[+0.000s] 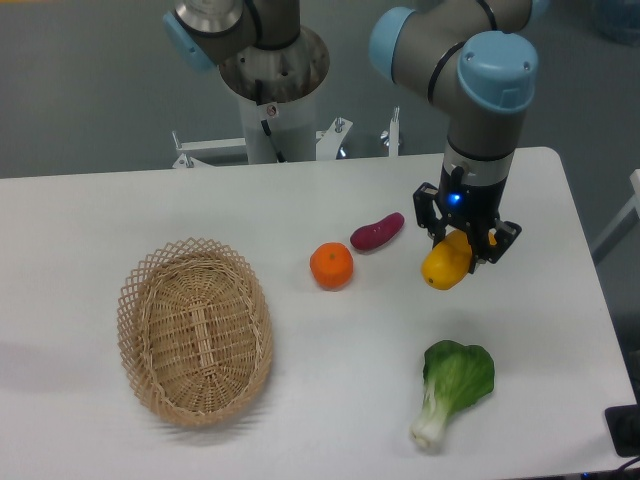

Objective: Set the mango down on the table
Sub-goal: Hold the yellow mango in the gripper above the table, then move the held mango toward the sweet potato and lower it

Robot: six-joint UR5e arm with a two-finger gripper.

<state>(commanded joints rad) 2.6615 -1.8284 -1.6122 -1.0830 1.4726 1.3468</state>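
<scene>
Gripping the mango, hand above white table (matte), grey floor behind

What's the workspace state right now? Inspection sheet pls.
Surface: white table, nothing spilled.
Job's things: mango held in the gripper, right of centre; it is clear of the table.
Clutter: orange, purple sweet potato, bok choy, empty wicker basket, all lying apart on the table.
Grippers: fingers shut on the mango; blue light lit on the wrist.
Cables: nothing seen on the table.
Surroundings: arm pedestal behind the table, grey floor.
</scene>
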